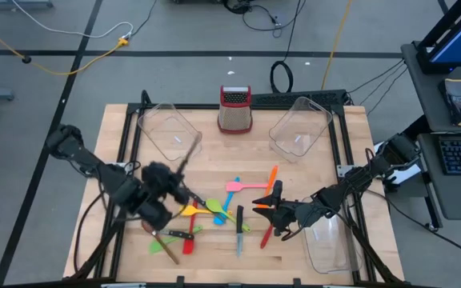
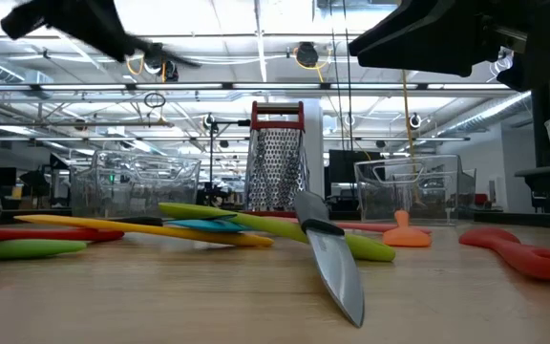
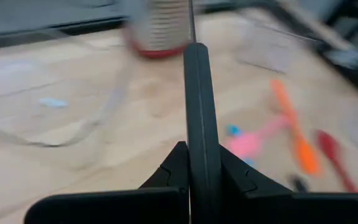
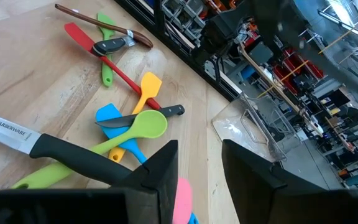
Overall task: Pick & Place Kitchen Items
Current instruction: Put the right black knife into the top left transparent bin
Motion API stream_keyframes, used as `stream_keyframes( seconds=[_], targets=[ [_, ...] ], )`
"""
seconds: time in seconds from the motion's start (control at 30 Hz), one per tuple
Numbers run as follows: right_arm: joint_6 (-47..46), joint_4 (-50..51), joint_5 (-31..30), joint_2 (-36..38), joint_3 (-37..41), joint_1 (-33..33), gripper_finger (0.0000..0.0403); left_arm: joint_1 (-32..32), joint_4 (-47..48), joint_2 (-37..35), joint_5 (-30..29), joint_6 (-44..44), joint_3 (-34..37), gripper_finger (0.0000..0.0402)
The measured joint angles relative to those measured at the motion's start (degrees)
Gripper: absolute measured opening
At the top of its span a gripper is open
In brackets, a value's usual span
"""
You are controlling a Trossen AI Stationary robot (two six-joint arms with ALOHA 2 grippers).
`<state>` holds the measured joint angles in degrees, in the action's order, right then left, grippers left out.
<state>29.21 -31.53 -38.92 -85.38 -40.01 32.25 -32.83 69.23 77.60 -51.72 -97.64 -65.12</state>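
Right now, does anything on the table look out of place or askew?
Yes. The utensils lie scattered and crossing near the table's front, none in a bin. The clear bin at front right lies within the table edge. The left gripper is shut on a black-handled utensil, raised.

- The high view looks straight down on the whole table [image 1: 214, 160] from well above.
- The low view sits at table-top height, facing level across the table toward the box grater [image 2: 277, 158] and the room; the high view does not share it.
- The left wrist view looks forward along a dark handle [image 3: 201, 124].
- The right wrist view looks close over the black-handled knife [image 4: 55, 149].
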Motion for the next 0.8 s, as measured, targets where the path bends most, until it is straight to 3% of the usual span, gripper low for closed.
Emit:
stream_keyframes(
  seconds=[0.17,0.3,0.63,0.8],
  targets=[
    [0.0,0.0,-0.2,0.0,0.0,0.0,0.0116,7.4,13.5,0.0,4.8,-10.1,0.0,0.0029],
    [0.0,0.0,-0.2,0.0,0.0,0.0,0.0116,13.7,17.7,0.0,10.2,-12.6,0.0,0.0029],
    [0.0,0.0,-0.2,0.0,0.0,0.0,0.0116,30.0,17.3,0.0,19.5,-2.6,0.0,0.0029],
    [0.0,0.0,-0.2,0.0,0.0,0.0,0.0116,34.5,11.1,0.5,22.2,6.9,0.0,0.0029]
  ],
)
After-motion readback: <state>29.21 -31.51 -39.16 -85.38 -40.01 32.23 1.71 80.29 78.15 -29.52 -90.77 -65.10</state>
